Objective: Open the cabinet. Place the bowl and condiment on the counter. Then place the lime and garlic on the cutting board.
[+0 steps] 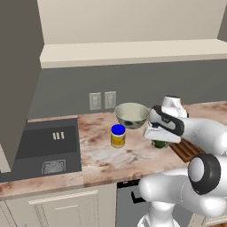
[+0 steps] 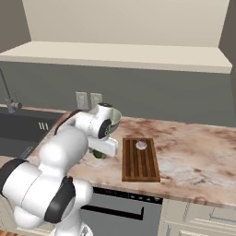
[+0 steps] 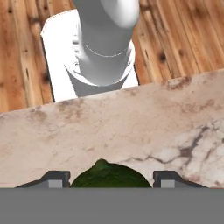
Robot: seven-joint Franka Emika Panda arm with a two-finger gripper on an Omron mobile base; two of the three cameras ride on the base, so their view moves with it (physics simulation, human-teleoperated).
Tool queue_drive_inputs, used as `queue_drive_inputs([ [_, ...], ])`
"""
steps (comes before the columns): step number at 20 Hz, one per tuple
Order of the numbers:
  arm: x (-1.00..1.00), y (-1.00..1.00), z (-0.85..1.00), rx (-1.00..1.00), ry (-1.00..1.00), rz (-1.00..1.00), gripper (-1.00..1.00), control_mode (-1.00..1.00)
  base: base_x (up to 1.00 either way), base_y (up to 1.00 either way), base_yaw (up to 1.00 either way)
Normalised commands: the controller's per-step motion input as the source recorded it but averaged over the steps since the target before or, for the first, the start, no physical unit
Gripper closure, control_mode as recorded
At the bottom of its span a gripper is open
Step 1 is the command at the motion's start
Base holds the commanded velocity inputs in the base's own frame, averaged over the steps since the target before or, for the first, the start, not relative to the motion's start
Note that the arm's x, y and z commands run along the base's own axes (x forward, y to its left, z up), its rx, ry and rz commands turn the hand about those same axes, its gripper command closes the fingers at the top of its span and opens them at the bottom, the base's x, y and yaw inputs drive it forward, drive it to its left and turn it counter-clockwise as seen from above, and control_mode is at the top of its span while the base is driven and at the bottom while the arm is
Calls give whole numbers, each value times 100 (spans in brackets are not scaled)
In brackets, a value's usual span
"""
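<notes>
Lime at the pincer, down on the counter

The lime (image 3: 108,175) sits on the counter (image 1: 102,153) between the pincer's (image 3: 109,178) tips; whether they grip it, I cannot tell. Just beside: bowl (image 1: 131,115), contents hidden, and blue-lidded condiment (image 1: 118,135). Cutting board (image 2: 140,159) nearby bears the garlic (image 2: 141,145).

No legible text, label, brand, number or sign appears on any surface. The jar (image 1: 118,135) with the blue lid, at about 7 o'clock from the bowl (image 1: 131,114), carries a plain yellow body with no readable label. The two wall plates (image 1: 102,100) at 11 o'clock from the bowl are blank. The cutting board (image 2: 140,159) bears no marking.
</notes>
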Motion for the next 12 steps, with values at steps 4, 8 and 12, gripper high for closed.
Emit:
queue_drive_inputs([
  [4, 7, -100, 41, -6, 0, -1, 100, -100, 0, 0, 0],
  [8, 22, -98, 8, -3, 0, -1, 100, -100, 0, 0, 0],
  [12, 30, -71, 0, 0, 0, 0, 100, -100, 0, 0, 0],
])
